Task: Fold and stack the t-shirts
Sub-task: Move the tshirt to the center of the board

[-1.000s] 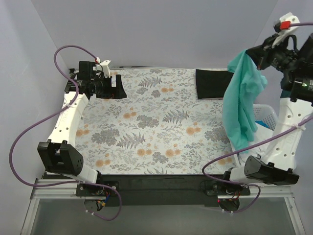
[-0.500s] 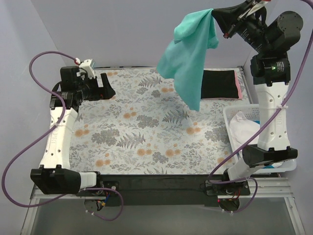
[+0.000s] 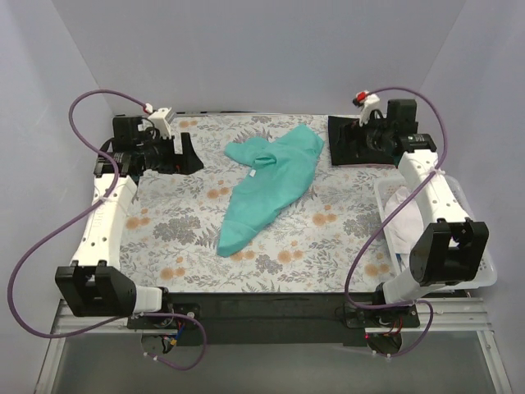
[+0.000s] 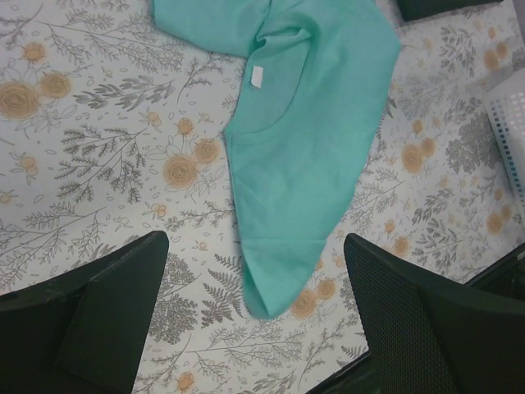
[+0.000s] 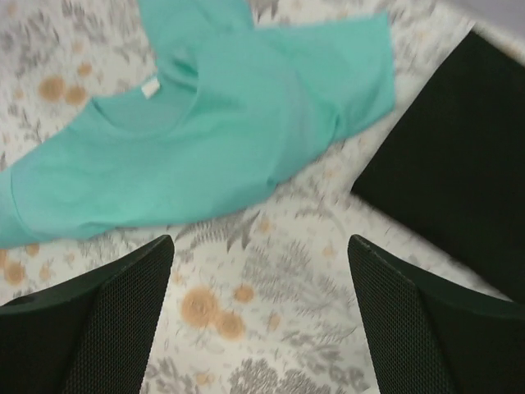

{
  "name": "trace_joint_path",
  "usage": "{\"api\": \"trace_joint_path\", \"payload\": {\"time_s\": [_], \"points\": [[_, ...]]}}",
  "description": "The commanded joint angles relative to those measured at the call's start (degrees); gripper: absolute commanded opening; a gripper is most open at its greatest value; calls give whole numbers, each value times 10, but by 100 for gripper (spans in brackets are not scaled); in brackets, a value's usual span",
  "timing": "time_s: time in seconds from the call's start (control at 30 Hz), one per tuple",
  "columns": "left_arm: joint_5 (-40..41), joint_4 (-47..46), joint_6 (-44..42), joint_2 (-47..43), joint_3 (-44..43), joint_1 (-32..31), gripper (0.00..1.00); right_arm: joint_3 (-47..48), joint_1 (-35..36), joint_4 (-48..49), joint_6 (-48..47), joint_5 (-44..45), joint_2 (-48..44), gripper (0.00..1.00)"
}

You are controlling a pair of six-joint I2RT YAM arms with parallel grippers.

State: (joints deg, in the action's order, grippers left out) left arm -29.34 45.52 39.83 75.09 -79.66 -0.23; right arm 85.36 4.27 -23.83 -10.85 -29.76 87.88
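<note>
T-shirt diagonal, hem seemingly near-left

Two grippers: the left gripper and the right gripper. Between them, one teal-green t-shirt. Beside the right gripper, one folded black t-shirt; near it, one white basket. One floral cloth.

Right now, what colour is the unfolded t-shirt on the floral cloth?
The t-shirt is teal-green, clearest in the left wrist view.
</note>
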Motion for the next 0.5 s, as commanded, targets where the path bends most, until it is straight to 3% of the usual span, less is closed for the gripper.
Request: {"api": "trace_joint_path", "payload": {"time_s": [0.0, 0.1, 0.17, 0.33, 0.47], "points": [[-26, -3, -62, 43, 27, 1, 88, -47, 11, -75, -90, -2, -39, 92], [-7, -10, -73, 94, 42, -4, 81, -86, 30, -93, -101, 0, -31, 85], [5, -11, -76, 132, 47, -9, 71, -111, 43, -96, -103, 5, -19, 81], [20, -26, -67, 186, 48, -57, 64, -132, 101, -94, -86, 22, 26, 68], [32, -17, -74, 211, 71, -125, 60, -128, 126, -83, -63, 46, 64, 65]]}}
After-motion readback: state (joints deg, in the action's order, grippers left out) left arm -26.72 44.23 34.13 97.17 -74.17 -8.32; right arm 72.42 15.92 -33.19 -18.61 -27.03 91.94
